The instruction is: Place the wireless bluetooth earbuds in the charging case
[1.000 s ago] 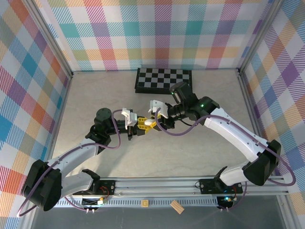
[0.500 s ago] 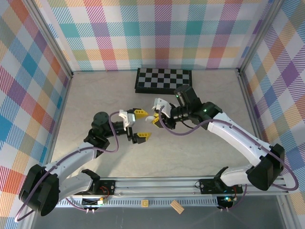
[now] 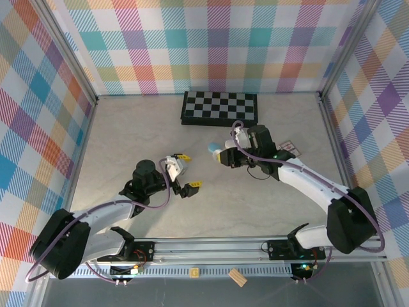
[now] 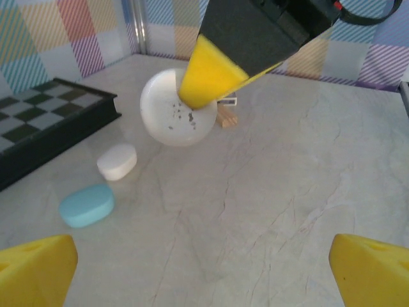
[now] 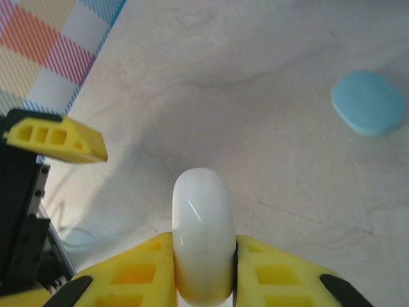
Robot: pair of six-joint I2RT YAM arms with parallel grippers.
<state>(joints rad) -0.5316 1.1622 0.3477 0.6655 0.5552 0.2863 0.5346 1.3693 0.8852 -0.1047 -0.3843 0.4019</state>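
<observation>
Jaws of the right gripper (image 5: 203, 256) clench a white pebble-shaped plastic case (image 5: 201, 211) edge-on, probably for opening; left gripper (image 4: 204, 272) holds its jaws released wide.

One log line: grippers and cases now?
left gripper: open, empty | right gripper: shut on white case, gripped edge-on | blue case: closed, on table | small white case: beside it, apart

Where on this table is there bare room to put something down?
Bare table lies left of the chessboard, and mid-table by the front rail. It is crowded just before the chessboard: a blue case and a held white case.
</observation>
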